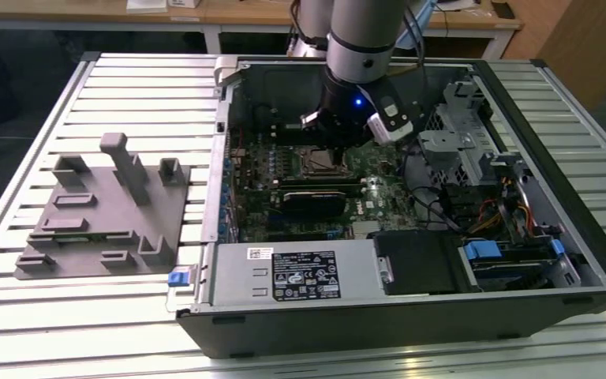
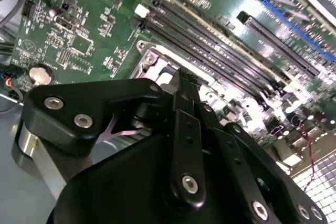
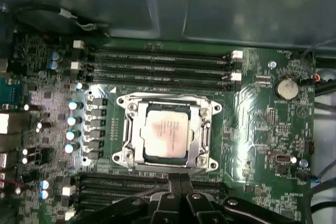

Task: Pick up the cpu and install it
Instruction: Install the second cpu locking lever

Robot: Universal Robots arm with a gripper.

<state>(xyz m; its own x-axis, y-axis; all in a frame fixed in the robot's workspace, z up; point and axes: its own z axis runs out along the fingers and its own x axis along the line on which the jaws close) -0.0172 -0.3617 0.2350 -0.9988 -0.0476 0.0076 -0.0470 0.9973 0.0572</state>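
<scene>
The cpu (image 3: 167, 132), a flat square chip with a silvery top, lies inside the metal frame of the motherboard socket (image 3: 205, 129) in the first wrist view. My gripper (image 3: 181, 183) hovers just beside the socket's edge, off the chip, its two black fingers pressed together with nothing between them. In the second wrist view the gripper (image 2: 182, 80) points down at the socket's frame (image 2: 152, 59). In the exterior view the gripper (image 1: 330, 148) hangs inside the open computer case (image 1: 555, 260), right over the socket (image 1: 322, 163).
Memory slots (image 3: 157, 66) run on both sides of the socket. A black block (image 1: 319, 201) sits nearer the case's front. A power supply (image 1: 293, 272), drive cages (image 1: 472, 150) and cables (image 1: 440, 205) crowd the case. A grey fixture plate (image 1: 103, 213) lies on the slatted table (image 1: 29, 316).
</scene>
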